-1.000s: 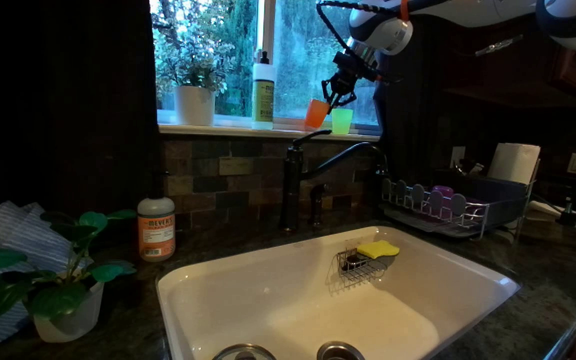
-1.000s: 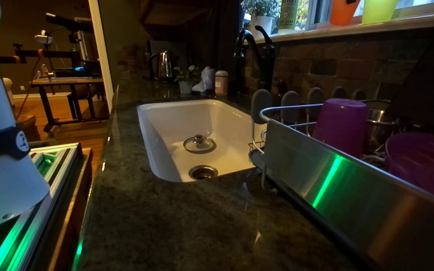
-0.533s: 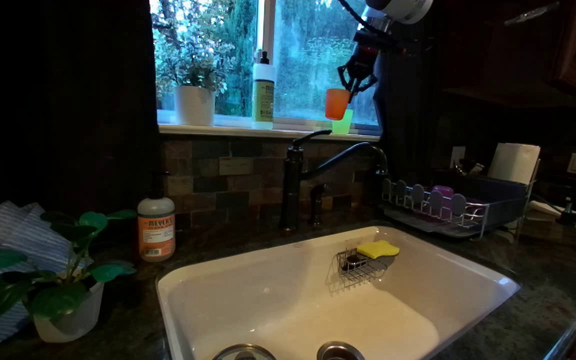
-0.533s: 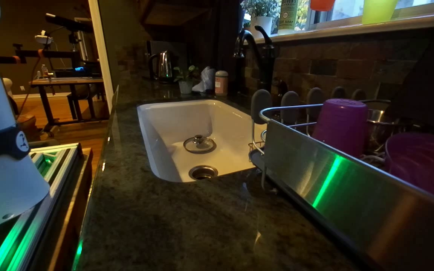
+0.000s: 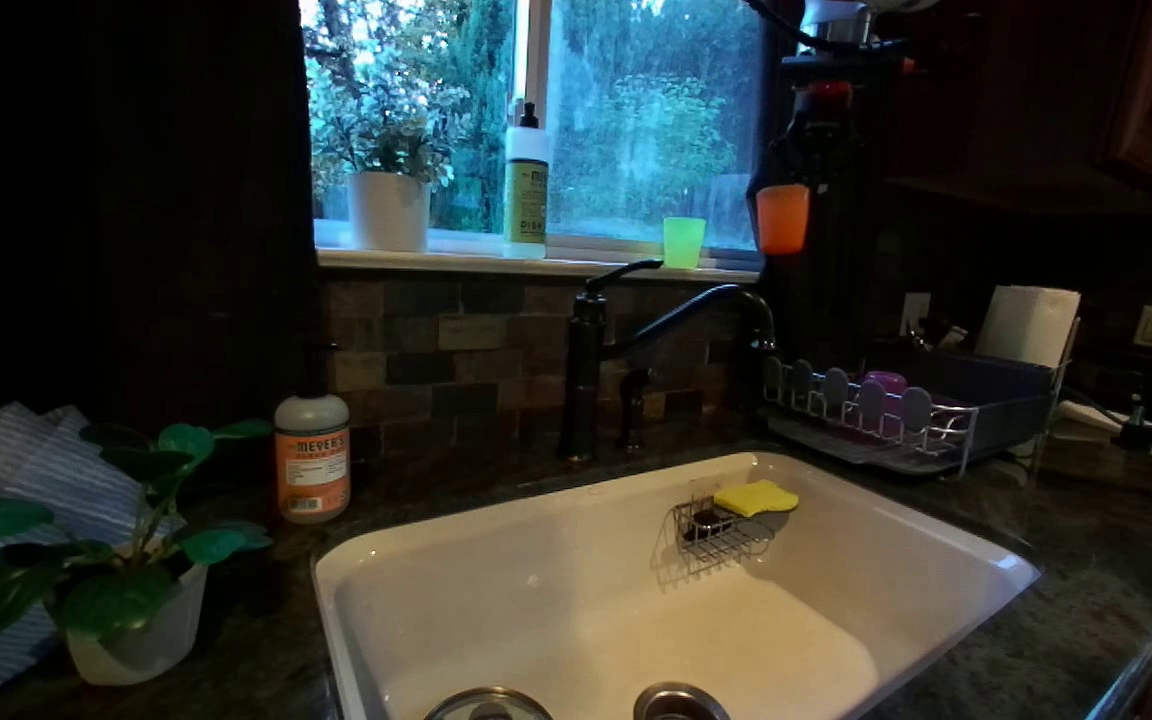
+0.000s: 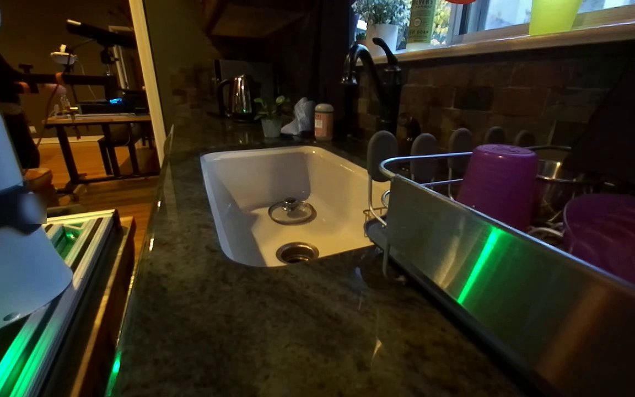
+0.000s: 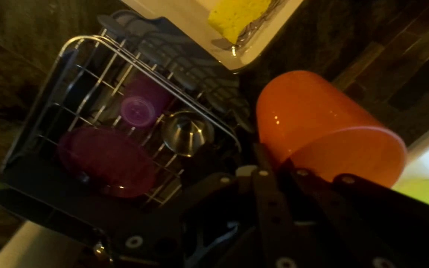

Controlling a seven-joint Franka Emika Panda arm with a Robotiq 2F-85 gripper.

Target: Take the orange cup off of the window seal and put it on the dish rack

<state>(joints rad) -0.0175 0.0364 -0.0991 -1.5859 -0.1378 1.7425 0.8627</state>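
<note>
Orange cup (image 5: 782, 218) in midair, approx. upright, seen just past R end of window seal (image 5: 436, 262) in an exterior view; gripper (image 7: 275, 163) pinches its wall, per wrist view. Green cup (image 5: 683, 243) stands on the seal. Lower R: dish rack (image 5: 1014, 425) w/ upturned purple cup (image 6: 498, 184), near white sink (image 5: 496, 580) w/ yellow sponge (image 5: 756, 497).

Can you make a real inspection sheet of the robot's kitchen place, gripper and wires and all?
Surface: dark mottled counter around a white sink.
Job's things: orange cup in the air, off the window ledge, not yet in the dish rack.
Clutter: green cup on the window ledge; yellow sponge and glass lid in the white sink; purple cup in the dish rack.
Gripper: closed on the orange cup.
Cables: black cable above the gripper.
Surroundings: window, black faucet, potted plant.
</note>
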